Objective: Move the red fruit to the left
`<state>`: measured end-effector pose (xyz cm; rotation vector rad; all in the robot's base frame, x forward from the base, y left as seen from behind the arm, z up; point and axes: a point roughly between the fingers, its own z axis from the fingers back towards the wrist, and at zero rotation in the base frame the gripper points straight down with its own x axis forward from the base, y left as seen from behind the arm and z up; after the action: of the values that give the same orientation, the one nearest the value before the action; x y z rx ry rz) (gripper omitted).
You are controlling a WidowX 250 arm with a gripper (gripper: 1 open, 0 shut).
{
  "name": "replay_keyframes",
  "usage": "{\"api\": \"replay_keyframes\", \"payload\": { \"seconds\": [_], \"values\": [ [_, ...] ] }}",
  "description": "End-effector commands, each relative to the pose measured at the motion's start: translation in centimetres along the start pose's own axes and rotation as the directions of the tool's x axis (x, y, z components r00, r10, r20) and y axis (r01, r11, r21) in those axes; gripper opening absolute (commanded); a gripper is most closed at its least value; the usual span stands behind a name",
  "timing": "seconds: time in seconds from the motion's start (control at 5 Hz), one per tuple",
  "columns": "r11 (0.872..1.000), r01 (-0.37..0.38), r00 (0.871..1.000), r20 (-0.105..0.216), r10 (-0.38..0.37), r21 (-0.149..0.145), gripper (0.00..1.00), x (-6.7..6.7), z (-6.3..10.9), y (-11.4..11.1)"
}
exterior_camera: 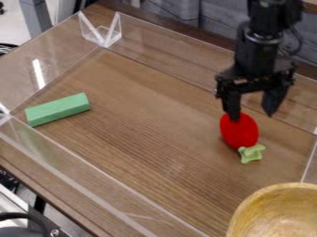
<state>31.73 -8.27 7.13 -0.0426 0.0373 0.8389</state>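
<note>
The red fruit [239, 130] is a matte red oval lying on the wooden tabletop at the right, with its pale green stem piece [253, 153] at its lower end. My gripper [253, 106] hangs directly over the fruit's upper part, pointing straight down, jaws open. One dark finger [232, 100] comes down at the fruit's upper left and the other at its upper right. Nothing is held between them.
A flat green rectangular block [57, 109] lies at the left. Clear acrylic walls [99, 32] fence the wooden surface. A wooden bowl's rim [275, 214] fills the lower right corner. Bare wood stretches between the block and the fruit.
</note>
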Motion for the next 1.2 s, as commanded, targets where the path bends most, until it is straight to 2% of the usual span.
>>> {"api": "replay_keyframes", "payload": {
  "seconds": [0.0, 0.2, 0.8, 1.0],
  "values": [
    [0.999, -0.027, 0.999, 0.037, 0.029, -0.041, 1.00, 1.2, 1.7, -0.1],
    [0.999, -0.040, 0.998, 0.039, 0.041, -0.028, 1.00, 2.1, 1.8, 0.6],
    [0.999, -0.043, 0.998, 0.044, 0.042, 0.012, 1.00, 0.3, 1.1, -0.3],
    [0.995, -0.101, 0.994, 0.042, 0.100, 0.019, 1.00, -0.2, 0.9, -0.2]
  ]
}}
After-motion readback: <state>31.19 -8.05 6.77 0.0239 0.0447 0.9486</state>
